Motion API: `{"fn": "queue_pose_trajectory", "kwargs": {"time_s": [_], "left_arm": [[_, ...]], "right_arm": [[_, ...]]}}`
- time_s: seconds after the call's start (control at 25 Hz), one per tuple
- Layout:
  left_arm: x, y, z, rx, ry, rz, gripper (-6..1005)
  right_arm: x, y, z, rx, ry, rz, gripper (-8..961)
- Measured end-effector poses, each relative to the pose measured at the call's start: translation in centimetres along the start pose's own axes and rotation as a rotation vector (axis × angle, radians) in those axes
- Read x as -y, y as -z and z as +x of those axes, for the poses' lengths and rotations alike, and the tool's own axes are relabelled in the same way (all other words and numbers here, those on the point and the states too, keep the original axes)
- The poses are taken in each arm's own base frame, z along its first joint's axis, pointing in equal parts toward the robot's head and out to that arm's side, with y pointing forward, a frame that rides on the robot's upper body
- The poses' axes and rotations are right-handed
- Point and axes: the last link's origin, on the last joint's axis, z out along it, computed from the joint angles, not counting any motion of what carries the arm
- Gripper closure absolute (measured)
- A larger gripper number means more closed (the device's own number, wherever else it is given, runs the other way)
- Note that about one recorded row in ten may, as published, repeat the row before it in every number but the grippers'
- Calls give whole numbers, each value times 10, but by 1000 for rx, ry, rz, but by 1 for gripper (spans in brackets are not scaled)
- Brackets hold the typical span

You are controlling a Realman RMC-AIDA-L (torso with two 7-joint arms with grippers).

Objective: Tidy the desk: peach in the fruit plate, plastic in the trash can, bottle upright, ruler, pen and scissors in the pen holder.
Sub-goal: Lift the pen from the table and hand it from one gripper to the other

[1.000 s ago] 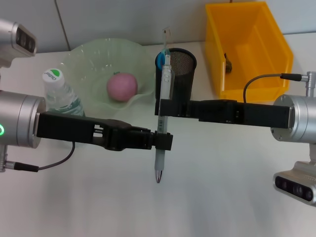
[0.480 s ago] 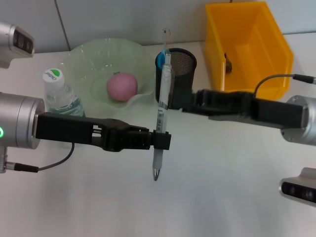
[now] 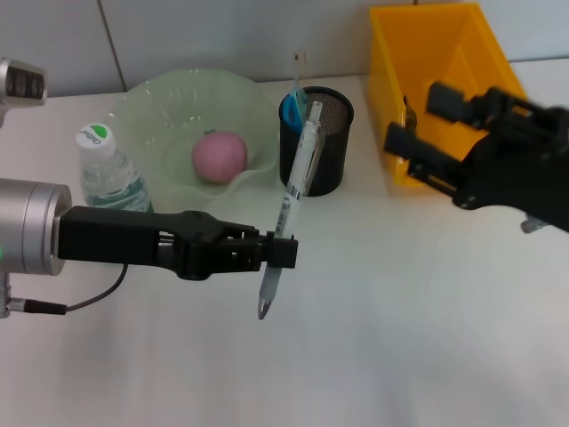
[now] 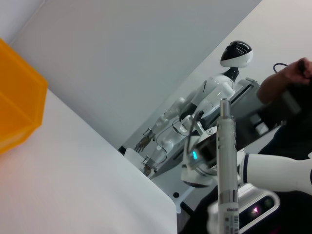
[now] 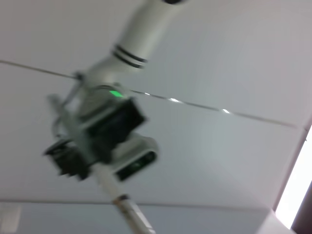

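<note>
Left end effector [image 3: 283, 252] pinching white ballpoint pen [image 3: 289, 205], tilted toward black mesh pen holder [image 3: 318, 142] for insertion; right end effector [image 3: 425, 142] spread, clear

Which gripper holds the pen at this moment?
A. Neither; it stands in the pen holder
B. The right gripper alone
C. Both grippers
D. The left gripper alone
D: the left gripper is shut on the tilted pen, while the right gripper is open and apart from it, by the yellow bin.
</note>
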Motion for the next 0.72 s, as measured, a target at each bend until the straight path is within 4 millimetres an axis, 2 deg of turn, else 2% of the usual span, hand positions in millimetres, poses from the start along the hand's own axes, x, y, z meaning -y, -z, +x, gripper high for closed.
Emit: {"fn": "queue_pose_trajectory", "kwargs": {"time_s": [0.2, 0.32, 0.48, 0.56, 0.72], "left_arm": [[-1, -3, 0, 0, -31, -16, 851], [-2, -5, 0, -18, -76, -20, 851], [-1, -6, 1, -61, -174, -14, 851], [1, -9, 0, -78, -223, -8, 851], [5, -17, -3, -143, -324, -14, 851]], "right_arm": [[6, 3, 9, -76, -127, 41, 441], [16, 8, 17, -114, -323, 102, 441], [39, 17, 39, -148, -744, 207, 441], [46, 20, 52, -146, -1037, 230, 442], [50, 19, 63, -99, -1499, 205, 442]]}}
